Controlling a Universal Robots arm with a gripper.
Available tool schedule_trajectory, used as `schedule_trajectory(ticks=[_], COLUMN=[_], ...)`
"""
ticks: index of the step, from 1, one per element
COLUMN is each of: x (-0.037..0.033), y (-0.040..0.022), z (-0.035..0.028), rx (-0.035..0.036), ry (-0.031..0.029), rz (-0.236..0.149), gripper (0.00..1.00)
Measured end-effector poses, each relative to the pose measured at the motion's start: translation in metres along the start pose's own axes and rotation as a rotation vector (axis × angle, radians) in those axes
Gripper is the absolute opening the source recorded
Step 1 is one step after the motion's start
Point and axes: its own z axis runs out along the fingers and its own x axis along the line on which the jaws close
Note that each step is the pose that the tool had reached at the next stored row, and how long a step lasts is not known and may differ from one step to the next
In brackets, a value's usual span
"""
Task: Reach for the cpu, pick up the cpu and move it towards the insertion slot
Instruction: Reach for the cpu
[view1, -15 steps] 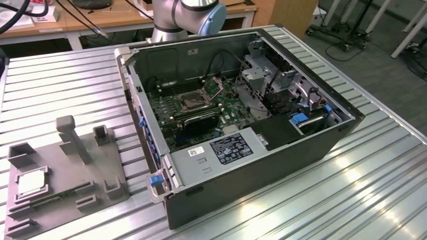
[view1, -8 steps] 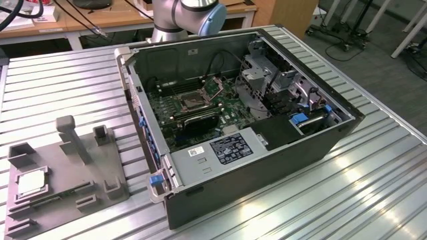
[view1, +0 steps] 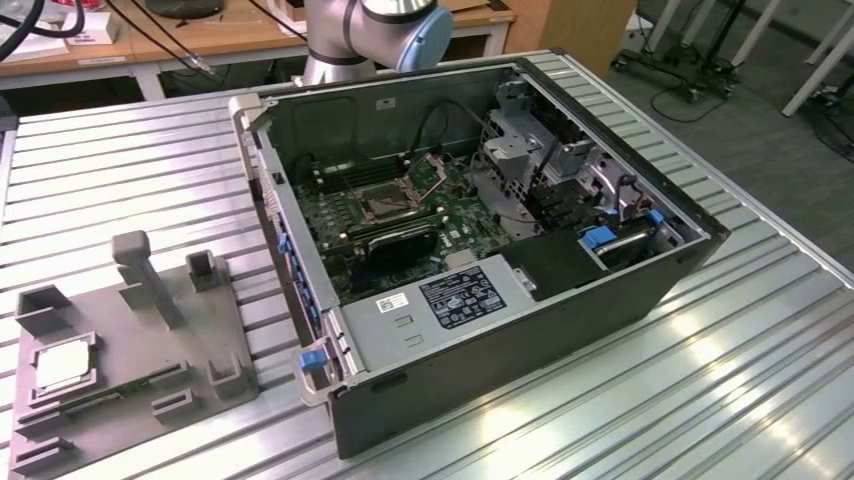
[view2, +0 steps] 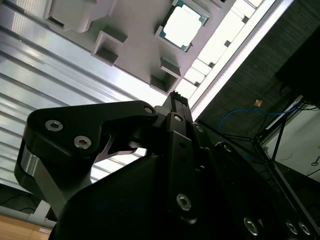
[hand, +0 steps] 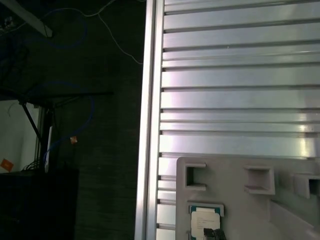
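1. Where the exterior view looks down on the slotted metal table (view1: 134, 170), the cpu (view1: 60, 368) lies flat in a square recess of a grey fixture plate (view1: 140, 345) at the exterior view's lower left. It is a small square chip with a pale silvery face and a thin darker rim. An open computer case (view1: 561, 330) sits well apart from it, toward the exterior view's right. The insertion slot (view1: 378, 203) is on the green motherboard (view1: 461, 215) inside the case, a dark centre framed by a silvery bracket, with nothing in it. A joint of the robot arm (view1: 367, 30) shows behind the case.
2. In the second wrist view the black gripper (view2: 176, 107) hangs over the table (view2: 50, 75), near the edge of the fixture plate (view2: 135, 30). It is apart from the cpu (view2: 183, 26) and touches nothing. I cannot tell whether the gripper is open or closed. The chip's face glares near-white inside a dark greenish rim, and it sits seated in its recess.
3. In the first wrist view the cpu (hand: 205, 220) rests in the fixture plate (hand: 240, 200) near the table (hand: 240, 75) edge. Its face is pale with faint print and its border is green. Dark floor (hand: 100, 150) lies past the edge.
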Motion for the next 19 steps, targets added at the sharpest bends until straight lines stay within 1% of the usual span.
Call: schedule_trajectory(ticks=[8, 10, 11, 13, 14, 16, 19], x=[0.002, 0.0034, 0.0056, 0.0107, 0.013, 0.0154, 0.0157], y=[-0.0018, -0.0018, -0.0021, -0.003, -0.0032, -0.0035, -0.0038], z=[0.0001, 0.0004, 0.0007, 0.0023, 0.003, 0.005, 0.0063], rx=[-0.0001, -0.0001, 0.0, -0.0001, 0.0001, 0.0, 0.0002], ry=[-0.0001, 0.0001, -0.0011, -0.0067, -0.0077, -0.009, -0.0088], rz=[-0.002, -0.002, -0.002, -0.002, -0.002, -0.002, -0.002], gripper=[0.11, 0.11, 0.11, 0.11, 0.11, 0.11, 0.11])
